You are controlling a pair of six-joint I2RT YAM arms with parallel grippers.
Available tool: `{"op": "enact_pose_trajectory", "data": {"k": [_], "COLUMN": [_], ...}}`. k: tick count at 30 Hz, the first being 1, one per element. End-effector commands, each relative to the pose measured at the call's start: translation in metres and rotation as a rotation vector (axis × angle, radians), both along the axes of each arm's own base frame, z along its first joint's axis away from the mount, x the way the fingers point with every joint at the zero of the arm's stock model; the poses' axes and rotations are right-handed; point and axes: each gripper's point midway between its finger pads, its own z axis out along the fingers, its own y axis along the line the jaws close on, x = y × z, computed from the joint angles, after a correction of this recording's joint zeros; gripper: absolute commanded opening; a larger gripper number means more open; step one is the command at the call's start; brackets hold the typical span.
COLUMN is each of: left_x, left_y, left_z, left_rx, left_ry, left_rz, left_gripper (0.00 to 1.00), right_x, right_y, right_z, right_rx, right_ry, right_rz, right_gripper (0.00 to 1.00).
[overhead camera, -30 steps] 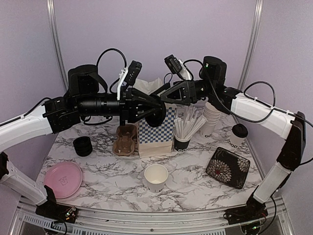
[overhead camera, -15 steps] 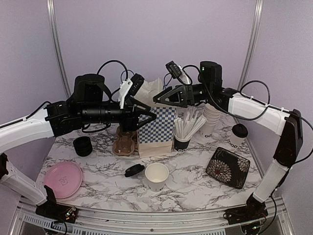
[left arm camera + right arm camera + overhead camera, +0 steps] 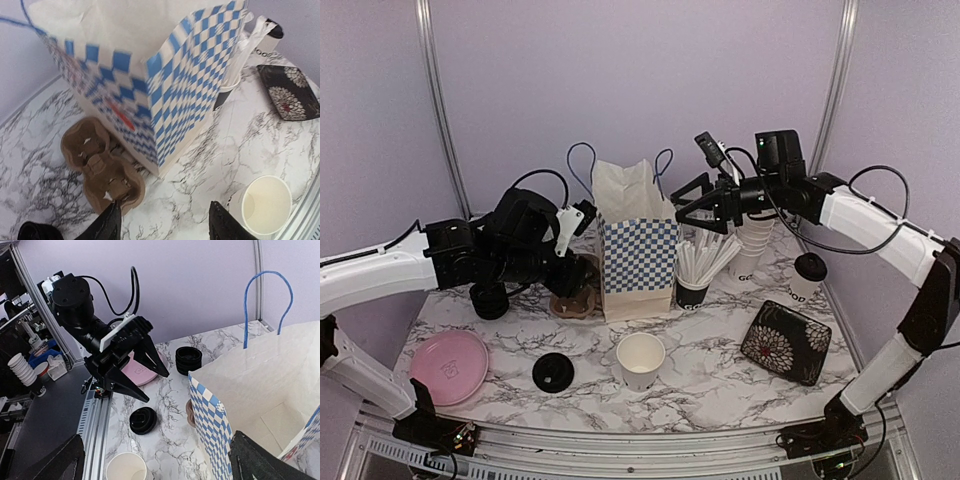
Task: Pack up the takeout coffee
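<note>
One lidded takeout coffee cup [image 3: 808, 275] stands at the right, also seen in the left wrist view [image 3: 270, 35]. An open white paper cup [image 3: 640, 360] [image 3: 265, 205] [image 3: 126, 469] stands in front of the blue-checked bag [image 3: 638, 265], with a loose black lid [image 3: 553, 372] [image 3: 142, 420] lying on the table to its left. The brown pulp carrier [image 3: 575, 290] [image 3: 102, 170] lies empty beside the bag's left side. My left gripper [image 3: 585, 245] [image 3: 165, 222] [image 3: 157, 386] hangs open and empty over the carrier's near end. My right gripper [image 3: 692, 205] [image 3: 157, 462] is open and empty, above the bag's right rim.
The bag [image 3: 165, 100] [image 3: 250, 390] stands upright with its mouth open. A black cup of white straws [image 3: 695, 270] and a stack of white cups [image 3: 752, 240] are right of it. A stack of black rings [image 3: 490, 298], a pink plate [image 3: 449, 366] and a dark patterned plate [image 3: 785, 342] sit around.
Both grippers have pulled back from over the bag and opened. The black lid that the left gripper held fell to the table and slid left. The left arm has dropped low.
</note>
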Motion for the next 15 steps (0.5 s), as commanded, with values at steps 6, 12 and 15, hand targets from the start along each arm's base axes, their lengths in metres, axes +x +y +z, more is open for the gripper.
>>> {"op": "enact_pose_trajectory", "data": {"k": [6, 12, 15], "left_x": [-0.019, -0.042, -0.055], "left_y": [0.077, 0.088, 0.090], "left_z": [-0.097, -0.148, -0.168], "left_rx": [0.251, 0.388, 0.427], "left_ry": [0.284, 0.450, 0.523], "left_rz": [0.312, 0.287, 0.256], "left_gripper": [0.64, 0.72, 0.78], "right_x": [-0.017, -0.031, -0.032], "right_y": [-0.033, -0.046, -0.056], "right_z": [-0.023, -0.036, -0.055], "right_rx": [-0.141, -0.203, -0.258], "right_ry": [-0.270, -0.357, -0.386], "right_rz": [-0.064, -0.052, -0.070], "right_gripper": [0.99, 0.98, 0.98]}}
